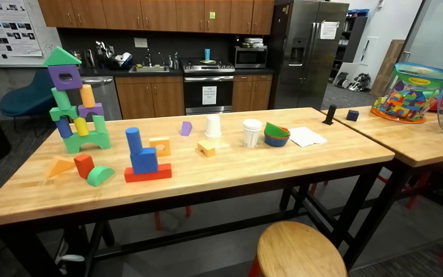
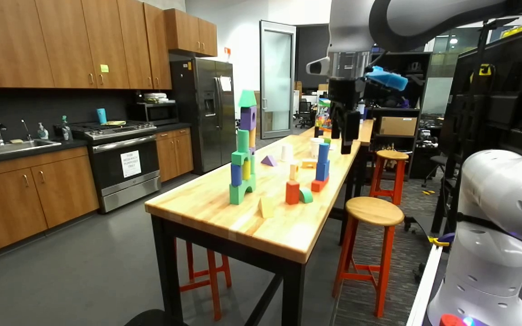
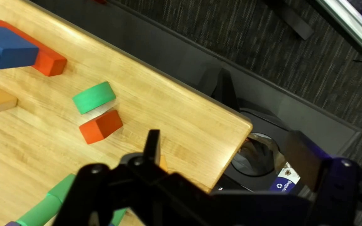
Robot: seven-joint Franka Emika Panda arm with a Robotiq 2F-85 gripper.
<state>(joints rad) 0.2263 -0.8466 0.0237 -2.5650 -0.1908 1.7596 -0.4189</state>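
Orange triangle (image 3: 163, 164) — mostly hidden, wrist view.

Wooden table (image 1: 221, 169) — blocks (image 1: 84, 166), cups (image 1: 252, 135), paper (image 1: 306, 137)

The pincer (image 3: 230, 152) gapes wide; on the table (image 3: 181, 122), a green block (image 3: 94, 97) lies beside a red block (image 3: 101, 126).

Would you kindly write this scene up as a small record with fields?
Hand: open, empty, higher than the table
Tower: green roof on top, green arch at the base
Stack: blue cylinder on blue block on red plank
Loose: red block close beside green half-round; orange wedge nearby; purple wedge farther off
Cups: white, the one nearer the tower inverted
Bowls: nested, the green one tilted
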